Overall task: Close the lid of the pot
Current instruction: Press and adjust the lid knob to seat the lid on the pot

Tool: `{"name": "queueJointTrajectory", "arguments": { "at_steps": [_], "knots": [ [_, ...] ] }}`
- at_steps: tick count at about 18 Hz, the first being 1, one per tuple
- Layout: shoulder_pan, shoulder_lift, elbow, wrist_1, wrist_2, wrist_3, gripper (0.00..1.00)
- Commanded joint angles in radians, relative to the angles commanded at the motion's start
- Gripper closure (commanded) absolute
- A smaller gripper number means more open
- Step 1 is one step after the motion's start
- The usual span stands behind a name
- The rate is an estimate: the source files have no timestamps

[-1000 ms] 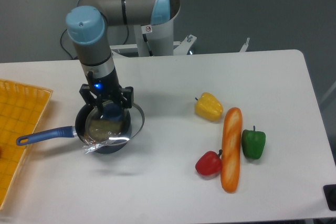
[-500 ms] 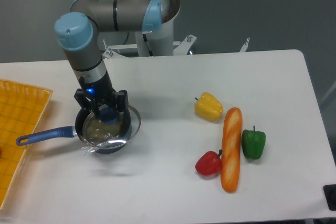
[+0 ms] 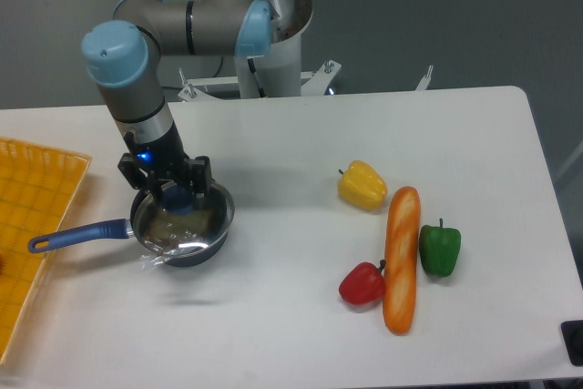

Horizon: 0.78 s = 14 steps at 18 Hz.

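The dark navy pot (image 3: 155, 241) sits at the left of the table with its long blue handle (image 3: 77, 235) pointing left. The clear glass lid (image 3: 185, 221) lies over the pot's mouth, its metal rim nearly lined up with the pot's rim, tilted slightly. My gripper (image 3: 177, 196) hangs straight down over the pot and is shut on the lid's blue knob (image 3: 178, 200).
An orange tray (image 3: 27, 225) lies at the left edge, just past the pot handle. A yellow pepper (image 3: 363, 185), a long baguette (image 3: 401, 258), a green pepper (image 3: 440, 250) and a red pepper (image 3: 363, 284) lie at the right. The arm's base stands behind the table.
My gripper has carried the lid to the left, from overhanging the pot's right side to nearly centred over the pot. The pot has not moved.
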<state>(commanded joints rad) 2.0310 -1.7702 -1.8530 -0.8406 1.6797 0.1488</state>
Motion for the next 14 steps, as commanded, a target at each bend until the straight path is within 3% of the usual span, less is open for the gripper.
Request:
{"name": "queueJointTrajectory", "arguments": {
  "at_steps": [14],
  "knots": [
    [0.000, -0.017, 0.014, 0.002, 0.037, 0.005, 0.38]
  ]
}}
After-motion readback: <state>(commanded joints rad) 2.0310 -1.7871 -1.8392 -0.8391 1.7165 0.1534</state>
